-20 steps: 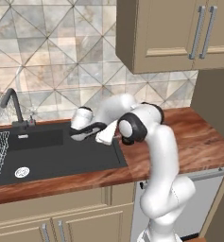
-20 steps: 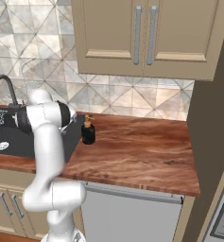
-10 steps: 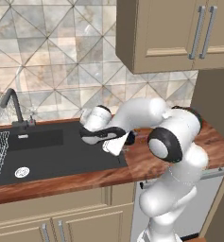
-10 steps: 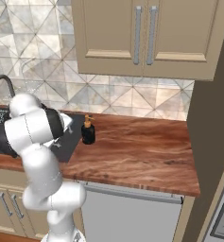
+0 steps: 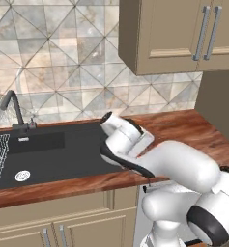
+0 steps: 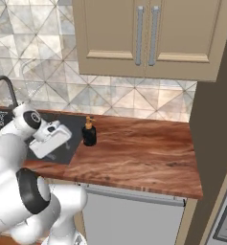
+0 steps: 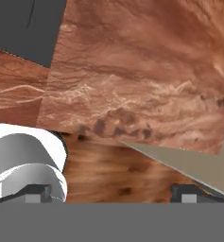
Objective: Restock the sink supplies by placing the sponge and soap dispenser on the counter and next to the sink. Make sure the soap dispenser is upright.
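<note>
The soap dispenser (image 6: 89, 133) stands upright on the wooden surface (image 6: 143, 153), just beside the right edge of the sink (image 6: 62, 143). It looks like a small stiff bottle, probably light and smooth-sided, so liable to slip or tip. I'd take it around the squat dark body, low down, not by the tan pump nozzle, which seems the weak part. The sponge I can't spot from here. The robot's fingers (image 7: 113, 196) are spread wide and hold nothing, looking down at bare wood near the surface's front edge.
</note>
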Tool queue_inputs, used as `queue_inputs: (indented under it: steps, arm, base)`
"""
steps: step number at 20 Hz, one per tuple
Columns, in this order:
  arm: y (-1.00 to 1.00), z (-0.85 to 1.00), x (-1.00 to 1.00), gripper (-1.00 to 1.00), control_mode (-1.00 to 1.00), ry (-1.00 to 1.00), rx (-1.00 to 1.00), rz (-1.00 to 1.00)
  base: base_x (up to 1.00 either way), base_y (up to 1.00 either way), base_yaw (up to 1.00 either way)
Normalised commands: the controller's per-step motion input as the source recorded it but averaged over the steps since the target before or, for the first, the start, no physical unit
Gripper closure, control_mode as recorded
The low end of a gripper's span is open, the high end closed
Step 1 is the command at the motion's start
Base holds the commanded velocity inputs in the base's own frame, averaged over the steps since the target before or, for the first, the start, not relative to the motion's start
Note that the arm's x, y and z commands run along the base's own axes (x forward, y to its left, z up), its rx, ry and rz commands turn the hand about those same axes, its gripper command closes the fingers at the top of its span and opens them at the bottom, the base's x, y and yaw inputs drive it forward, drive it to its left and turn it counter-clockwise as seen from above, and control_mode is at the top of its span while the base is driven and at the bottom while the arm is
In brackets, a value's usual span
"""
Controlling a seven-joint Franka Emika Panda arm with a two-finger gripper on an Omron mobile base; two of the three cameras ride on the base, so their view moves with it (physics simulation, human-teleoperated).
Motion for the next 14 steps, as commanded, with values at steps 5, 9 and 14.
queue_inputs:
  steps: [5, 9, 14]
  arm:
    - [-0.51, 0.02, -0.07, -1.0, -1.0, -0.32, 0.46, 0.06]
    - [-0.22, 0.01, 0.0, -1.0, -1.0, -0.12, 0.32, 0.06]
    - [0.07, -0.08, 0.11, -1.0, -1.0, 0.01, 0.08, 0.01]
  base:
    - [0.0, 0.0, 0.0]
    - [0.0, 0.0, 0.0]
    - [0.0, 0.0, 0.0]
